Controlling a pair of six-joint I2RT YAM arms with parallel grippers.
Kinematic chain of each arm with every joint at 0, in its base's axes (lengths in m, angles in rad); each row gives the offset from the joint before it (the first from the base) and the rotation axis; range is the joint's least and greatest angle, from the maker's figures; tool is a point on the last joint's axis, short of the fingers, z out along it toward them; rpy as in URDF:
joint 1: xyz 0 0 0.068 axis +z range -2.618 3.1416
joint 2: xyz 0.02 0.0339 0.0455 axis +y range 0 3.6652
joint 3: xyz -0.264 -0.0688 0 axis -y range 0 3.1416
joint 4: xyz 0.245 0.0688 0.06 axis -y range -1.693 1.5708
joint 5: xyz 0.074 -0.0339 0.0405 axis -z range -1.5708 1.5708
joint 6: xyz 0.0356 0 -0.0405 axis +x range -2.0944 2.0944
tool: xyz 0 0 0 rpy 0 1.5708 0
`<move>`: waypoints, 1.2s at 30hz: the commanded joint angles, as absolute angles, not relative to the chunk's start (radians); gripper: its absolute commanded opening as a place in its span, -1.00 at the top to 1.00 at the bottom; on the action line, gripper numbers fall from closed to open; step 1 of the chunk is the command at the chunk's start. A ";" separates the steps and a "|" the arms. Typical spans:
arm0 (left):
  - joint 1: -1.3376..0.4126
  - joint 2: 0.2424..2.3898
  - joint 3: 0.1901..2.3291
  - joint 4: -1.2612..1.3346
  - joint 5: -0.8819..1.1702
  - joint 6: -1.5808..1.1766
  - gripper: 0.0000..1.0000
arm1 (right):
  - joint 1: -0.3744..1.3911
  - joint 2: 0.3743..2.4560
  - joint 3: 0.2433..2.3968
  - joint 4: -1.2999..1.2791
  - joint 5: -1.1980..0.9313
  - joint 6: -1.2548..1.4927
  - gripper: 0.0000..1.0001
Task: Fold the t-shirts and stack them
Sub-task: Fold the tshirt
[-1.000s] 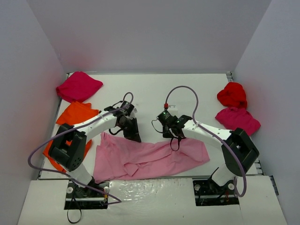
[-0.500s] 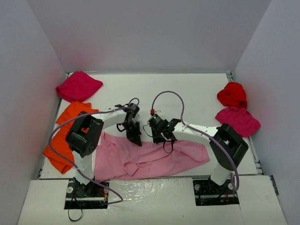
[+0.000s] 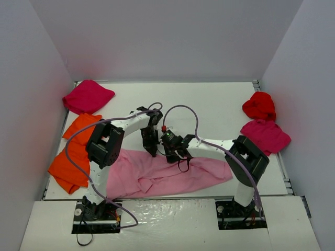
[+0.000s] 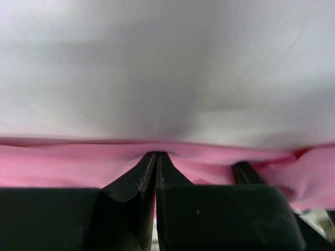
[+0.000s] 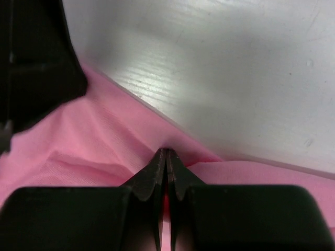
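The light pink t-shirt [image 3: 157, 175] lies crumpled across the near middle of the table [image 3: 209, 104]. My left gripper [image 3: 152, 151] and right gripper [image 3: 172, 157] stand close together at its far edge. In the left wrist view the left gripper [image 4: 156, 153] is shut with pink cloth [image 4: 63, 162] pinched at its tips. The right wrist view shows the right gripper [image 5: 166, 150] likewise shut on a fold of the pink cloth [image 5: 78, 141]. Other t-shirts lie bunched at the sides: magenta [image 3: 88, 96] back left, orange [image 3: 78, 149] left, bright red [image 3: 259, 104] and magenta [image 3: 264, 133] right.
White walls close in the table on three sides. The left gripper's black body [image 5: 31, 63] fills the upper left of the right wrist view, very near the right gripper. Purple cables [image 3: 183, 110] arch over both arms.
The right gripper has moved leftward toward the left one along the pink t-shirt's far edge. The cloth lies much as before.
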State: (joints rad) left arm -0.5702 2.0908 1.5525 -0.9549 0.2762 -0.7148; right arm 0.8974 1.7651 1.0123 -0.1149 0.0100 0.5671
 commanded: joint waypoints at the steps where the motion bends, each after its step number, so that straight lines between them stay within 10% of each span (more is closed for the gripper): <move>1: -0.556 2.083 1.682 -1.021 0.086 -0.669 1.00 | 0.883 1.870 1.059 -0.102 0.117 0.523 1.00; 14: -0.526 1.928 1.643 -0.941 -0.053 -0.634 1.00 | 0.735 2.082 1.287 -0.054 0.188 0.417 1.00; 25: -0.522 1.294 1.359 -0.810 -0.107 -0.656 1.00 | 0.583 2.171 1.408 -0.055 0.186 0.385 1.00; 36: -0.476 1.348 1.202 -0.845 0.055 -0.763 0.93 | 0.523 2.166 1.398 -0.066 0.218 0.364 1.00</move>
State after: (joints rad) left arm -0.4961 1.2520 1.2756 -0.8949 -0.0627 -0.6956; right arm 0.5439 2.1254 1.4311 0.0532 0.1449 0.4069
